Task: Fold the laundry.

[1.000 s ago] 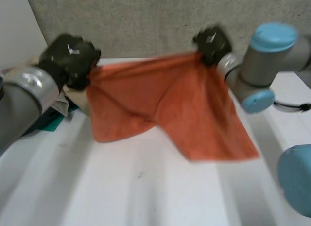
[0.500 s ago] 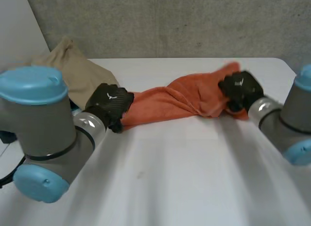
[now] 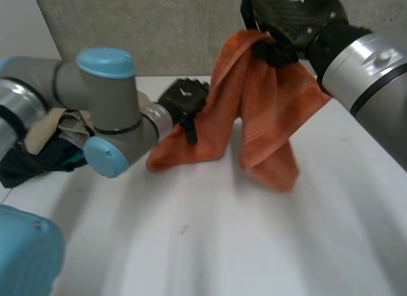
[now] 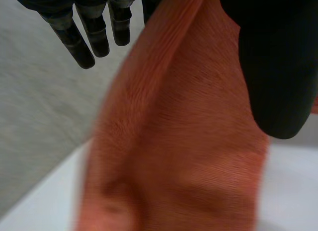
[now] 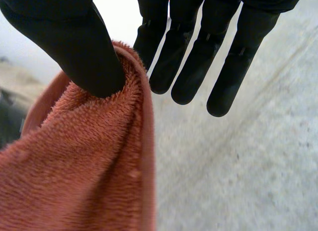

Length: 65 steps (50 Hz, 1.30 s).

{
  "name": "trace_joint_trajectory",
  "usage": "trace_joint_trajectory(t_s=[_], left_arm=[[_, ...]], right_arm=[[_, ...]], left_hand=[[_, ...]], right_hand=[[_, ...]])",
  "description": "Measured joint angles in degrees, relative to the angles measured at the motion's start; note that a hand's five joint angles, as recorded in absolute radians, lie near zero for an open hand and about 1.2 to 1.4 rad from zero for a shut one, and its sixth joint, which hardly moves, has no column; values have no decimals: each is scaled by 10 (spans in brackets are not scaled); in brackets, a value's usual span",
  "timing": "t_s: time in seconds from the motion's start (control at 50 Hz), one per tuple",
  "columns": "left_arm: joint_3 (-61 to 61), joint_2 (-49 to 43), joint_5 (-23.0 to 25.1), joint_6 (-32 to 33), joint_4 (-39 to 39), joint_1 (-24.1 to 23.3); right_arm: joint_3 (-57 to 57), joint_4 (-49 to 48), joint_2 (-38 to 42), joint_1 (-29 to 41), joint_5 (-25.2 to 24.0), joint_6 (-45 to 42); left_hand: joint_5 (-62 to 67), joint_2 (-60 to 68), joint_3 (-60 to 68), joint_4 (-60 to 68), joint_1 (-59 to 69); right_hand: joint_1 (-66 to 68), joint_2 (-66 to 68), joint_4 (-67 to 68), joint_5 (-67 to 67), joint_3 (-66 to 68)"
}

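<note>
An orange towel hangs in folds from my right hand, which is raised high over the back of the white table; its right lower end hangs clear of the table. In the right wrist view the thumb pinches the towel's edge against the straight fingers. My left hand is low, against the towel's left fold. In the left wrist view its fingers are straight and spread away from the thumb, with the towel running loose between them.
A pile of beige and dark clothes lies at the table's left edge, behind my left arm. A grey wall stands close behind the table. The table's near half is bare.
The towel went from stretched in the air down to the table. Now my right hand has lifted its end high, and my left hand has opened and let go.
</note>
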Motion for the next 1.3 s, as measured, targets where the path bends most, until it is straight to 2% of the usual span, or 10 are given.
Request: trace_joint_trajectory(t_s=[0.08,0.16,0.24,0.38,0.48,0.62,0.88,0.94,1.1,1.3], left_arm=[[35,-41,7,-3,-37,-15],[50,-50,-6,-3,-54,-22],[40,-13,-70,-4,-32,-3],[-5,72,-112,23,48,39],[-21,114,-84,67,128,54],[-50,165,-141,74,219,52],[-330,183,-127,74,247,27],[-364,153,-124,94,244,28],[-374,146,-143,107,129,47],[-363,219,-73,66,-4,105]], right_arm=[[-4,2,-19,6,-3,26],[-8,3,-10,-11,-3,45],[-17,6,40,-48,-1,38],[-71,27,157,-87,17,-17],[-160,35,234,-89,77,-54],[-261,5,278,-72,174,-55],[-47,-19,266,-56,119,-72],[8,-19,282,-57,105,-98],[65,1,305,-69,111,-147],[80,23,274,-78,111,-117]], left_hand=[[39,51,47,55,69],[463,483,476,487,535],[518,559,551,568,553],[518,560,551,568,553],[518,562,556,570,553],[518,566,556,571,553],[517,561,554,568,551],[476,484,481,488,491],[44,59,57,61,51],[15,26,20,29,29]], right_hand=[[0,0,0,0,0],[0,0,0,0,0],[0,0,0,0,0],[0,0,0,0,0],[0,0,0,0,0],[0,0,0,0,0],[0,0,0,9,0],[0,0,0,9,0],[0,0,0,9,0],[0,0,0,9,0]])
